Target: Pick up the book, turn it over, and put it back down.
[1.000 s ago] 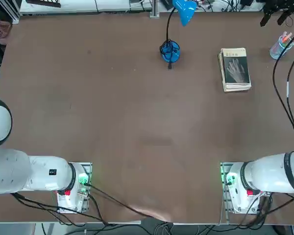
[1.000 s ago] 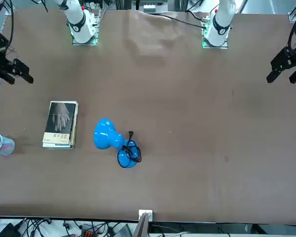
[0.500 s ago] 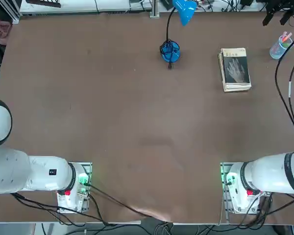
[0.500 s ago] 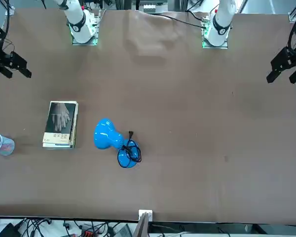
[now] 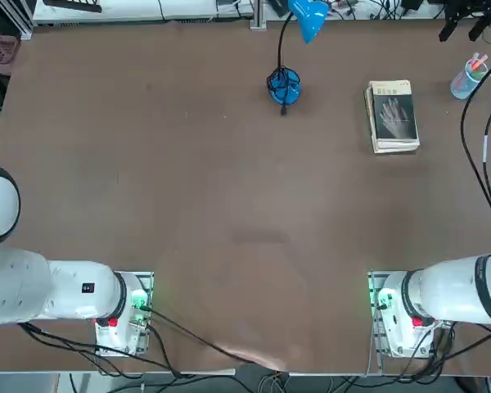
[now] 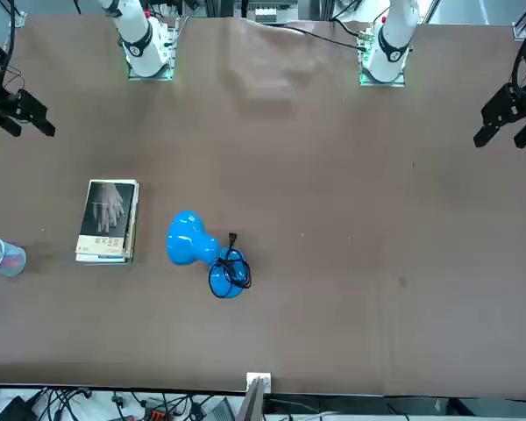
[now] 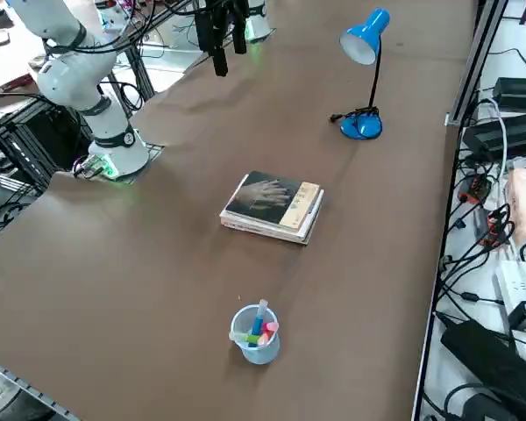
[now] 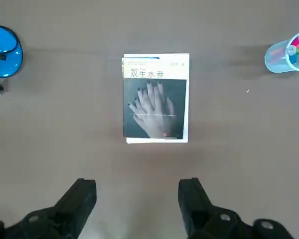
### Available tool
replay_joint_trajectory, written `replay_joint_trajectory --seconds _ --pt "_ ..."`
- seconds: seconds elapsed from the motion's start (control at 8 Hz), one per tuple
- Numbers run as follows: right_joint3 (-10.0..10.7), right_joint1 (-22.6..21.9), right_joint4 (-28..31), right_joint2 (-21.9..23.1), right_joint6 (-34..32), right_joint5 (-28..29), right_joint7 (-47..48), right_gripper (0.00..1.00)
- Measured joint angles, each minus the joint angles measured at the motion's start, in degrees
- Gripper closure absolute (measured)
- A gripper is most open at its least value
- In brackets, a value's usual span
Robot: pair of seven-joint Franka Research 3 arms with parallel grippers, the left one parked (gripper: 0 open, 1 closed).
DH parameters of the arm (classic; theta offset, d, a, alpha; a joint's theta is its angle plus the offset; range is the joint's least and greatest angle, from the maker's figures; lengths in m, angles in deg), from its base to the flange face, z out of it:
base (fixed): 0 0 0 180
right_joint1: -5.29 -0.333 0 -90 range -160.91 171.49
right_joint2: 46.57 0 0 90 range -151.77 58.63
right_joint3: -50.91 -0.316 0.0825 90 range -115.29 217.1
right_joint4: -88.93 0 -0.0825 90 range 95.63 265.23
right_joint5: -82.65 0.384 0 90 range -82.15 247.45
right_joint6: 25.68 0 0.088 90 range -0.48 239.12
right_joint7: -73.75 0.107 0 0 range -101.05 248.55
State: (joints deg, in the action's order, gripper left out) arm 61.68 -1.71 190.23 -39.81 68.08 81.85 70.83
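Observation:
The book lies flat at the table's far right, dark grey face with a pale hand picture up and its tan band at one end; it rests on top of other books. It also shows as the book, the book and the book. My right gripper hangs high above the table, open and empty, with the book a short way beyond its fingertips. The right gripper sits at the top right corner of the top view, the right gripper at the front view's left edge, and the right gripper high in the side view.
A blue desk lamp stands left of the book, with its base also in the wrist view. A clear cup of coloured pens stands right of the book near the table's right edge. Cables run past that edge.
My right gripper has shifted slightly toward the picture edge in the top and front views and stays open. The book has not moved.

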Motion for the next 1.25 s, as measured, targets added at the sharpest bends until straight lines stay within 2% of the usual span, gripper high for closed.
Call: replay_joint_trajectory --seconds 1.25 --pt "0.0 0.0 -0.1 0.0 0.0 0.1 1.1 0.00"
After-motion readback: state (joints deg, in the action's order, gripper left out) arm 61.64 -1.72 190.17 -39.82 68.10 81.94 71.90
